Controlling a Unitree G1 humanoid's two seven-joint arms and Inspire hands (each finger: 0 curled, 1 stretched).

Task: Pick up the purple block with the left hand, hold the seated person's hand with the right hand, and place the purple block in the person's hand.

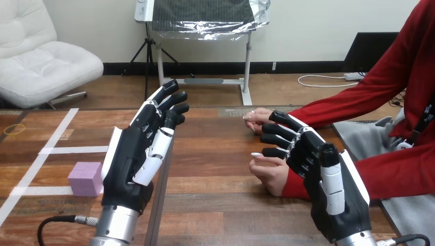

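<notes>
Matte purple cube block (85, 178) sits on the wooden plank table (215, 164) among white tape lines (77, 149), just left of the left hand (138, 154), which is raised, fingers straight, empty. Right hand (318, 174), fingers extended, is alongside the person's nearer hand (269, 174); contact unclear. Bare planks between the arms.

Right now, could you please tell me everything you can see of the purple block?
The purple block is a pale lilac cube, matte, its top and two sides showing. It sits flat on the wooden table at the left, at the end of a white tape strip. The left hand, fingers straight, stands just beside it; no fingers curl round it, and they do not touch it.
</notes>
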